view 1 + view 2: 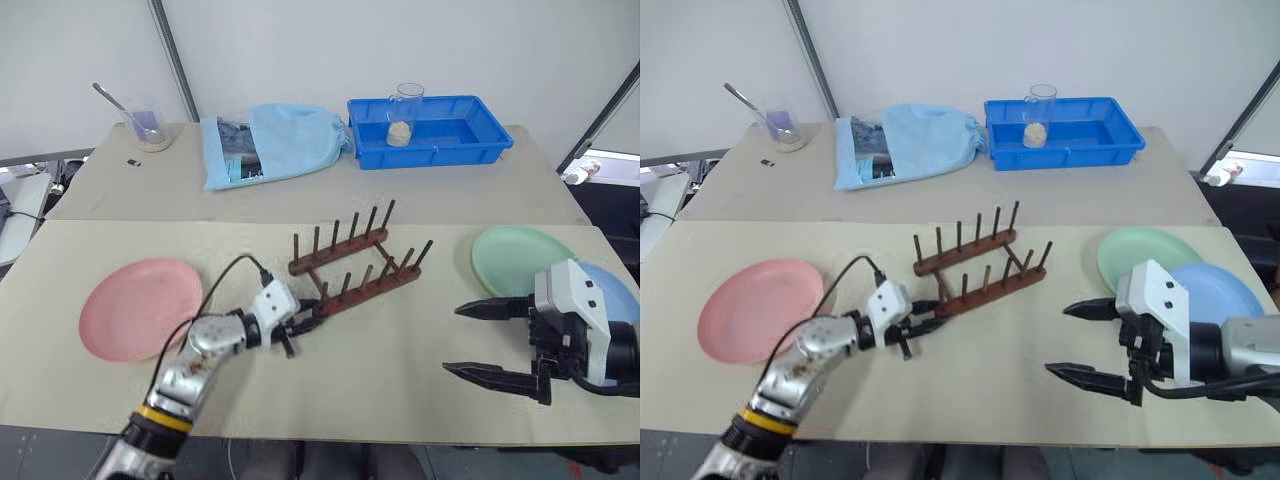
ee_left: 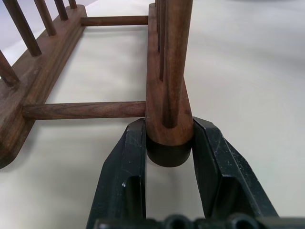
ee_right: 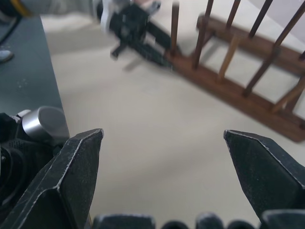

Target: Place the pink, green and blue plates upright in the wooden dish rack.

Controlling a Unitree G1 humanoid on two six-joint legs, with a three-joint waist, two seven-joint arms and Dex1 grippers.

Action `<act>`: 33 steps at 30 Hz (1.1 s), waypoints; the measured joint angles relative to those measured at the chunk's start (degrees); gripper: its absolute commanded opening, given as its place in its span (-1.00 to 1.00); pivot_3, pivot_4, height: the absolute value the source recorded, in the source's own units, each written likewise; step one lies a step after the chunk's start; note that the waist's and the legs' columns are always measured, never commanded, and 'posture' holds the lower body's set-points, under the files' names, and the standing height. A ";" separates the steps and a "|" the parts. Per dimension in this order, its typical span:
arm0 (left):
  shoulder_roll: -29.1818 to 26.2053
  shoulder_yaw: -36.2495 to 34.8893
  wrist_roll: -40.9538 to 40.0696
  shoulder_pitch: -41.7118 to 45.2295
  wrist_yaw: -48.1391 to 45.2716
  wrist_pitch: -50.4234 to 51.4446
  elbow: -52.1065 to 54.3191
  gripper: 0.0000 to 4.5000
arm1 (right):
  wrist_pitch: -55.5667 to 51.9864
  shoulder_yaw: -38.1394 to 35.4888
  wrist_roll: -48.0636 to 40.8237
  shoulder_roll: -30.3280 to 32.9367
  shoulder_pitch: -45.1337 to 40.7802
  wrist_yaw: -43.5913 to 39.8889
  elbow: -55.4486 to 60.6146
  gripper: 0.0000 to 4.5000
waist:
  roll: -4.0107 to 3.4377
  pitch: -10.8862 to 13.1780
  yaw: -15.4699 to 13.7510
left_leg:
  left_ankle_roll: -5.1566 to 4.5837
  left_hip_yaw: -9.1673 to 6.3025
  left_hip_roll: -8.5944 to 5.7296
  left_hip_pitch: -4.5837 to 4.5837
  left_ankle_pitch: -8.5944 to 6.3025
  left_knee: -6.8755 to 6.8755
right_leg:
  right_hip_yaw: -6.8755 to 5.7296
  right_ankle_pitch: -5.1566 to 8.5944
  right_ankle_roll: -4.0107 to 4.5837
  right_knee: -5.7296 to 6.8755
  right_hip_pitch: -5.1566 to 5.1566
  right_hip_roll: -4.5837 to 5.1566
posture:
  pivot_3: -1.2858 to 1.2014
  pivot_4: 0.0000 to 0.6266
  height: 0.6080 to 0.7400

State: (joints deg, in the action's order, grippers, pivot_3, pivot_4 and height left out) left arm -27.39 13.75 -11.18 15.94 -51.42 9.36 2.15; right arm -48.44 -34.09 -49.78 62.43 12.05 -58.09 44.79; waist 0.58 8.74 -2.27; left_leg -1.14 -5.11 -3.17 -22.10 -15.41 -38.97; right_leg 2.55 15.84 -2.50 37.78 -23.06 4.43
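At centre frame, the left gripper (image 1: 305,325) pinches the near end of the wooden dish rack (image 1: 355,262), its two black fingers (image 2: 125,176) pressed against either side of one base bar's rounded tip, as the left wrist view shows close up. The rack stands on the beige table (image 1: 400,400), its pegs upright and holding no plates. At lower right, the right gripper (image 1: 488,340) hovers above the table with its jaws spread wide and nothing between them, pointing toward the rack. The pink plate (image 1: 140,307) lies flat at left of the frame, apart from the rack. The green plate (image 1: 515,257) lies flat at right, and the blue plate (image 1: 1220,292) lies just beside it at the right edge, partly hidden behind the right gripper's white housing. Along the far side of the table, from upper left to upper right, stand a clear cup with a spoon (image 1: 145,128), a light blue cloth bag (image 1: 275,142) and a bright blue tray (image 1: 430,130) holding a glass beaker (image 1: 404,115).
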 measured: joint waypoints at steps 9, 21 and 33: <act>4.88 4.06 0.57 8.71 -10.31 -8.10 -12.44 -0.63 | 0.37 -5.25 1.36 -2.72 7.34 -0.34 3.92 1.00 | 0.03 0.02 0.05 | -0.06 0.01 0.01 -0.08 -0.04 -0.02 | 0.02 -0.02 -0.03 -0.06 -0.04 -0.01 | 0.03 -0.52 1.00; 8.22 5.28 2.84 10.68 -11.49 -12.27 -19.57 -0.40 | 0.33 -9.50 1.26 -4.03 11.97 0.97 6.98 1.00 | 0.05 0.03 0.17 | -0.07 0.06 0.01 0.00 -0.03 -0.07 | 0.05 -0.02 -0.04 0.04 0.00 -0.02 | 0.03 -0.52 1.00; -3.92 1.66 2.44 5.02 -14.62 -10.58 -11.79 1.00 | 1.42 -6.84 4.71 -2.56 10.14 1.80 4.81 1.00 | 0.04 0.02 1.47 | -0.07 0.06 0.05 0.07 -0.03 0.00 | 0.08 -0.01 -0.04 0.09 -0.03 -0.01 | 0.03 -0.52 1.00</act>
State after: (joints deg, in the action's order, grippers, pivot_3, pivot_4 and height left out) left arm -31.31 15.40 -8.74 20.96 -66.04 -1.23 -9.63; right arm -47.02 -40.92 -45.07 59.88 22.19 -56.30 49.60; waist 0.62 8.76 -0.80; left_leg -1.21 -5.04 -3.13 -22.03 -15.44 -38.97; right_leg 2.63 15.83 -2.54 37.87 -23.08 4.42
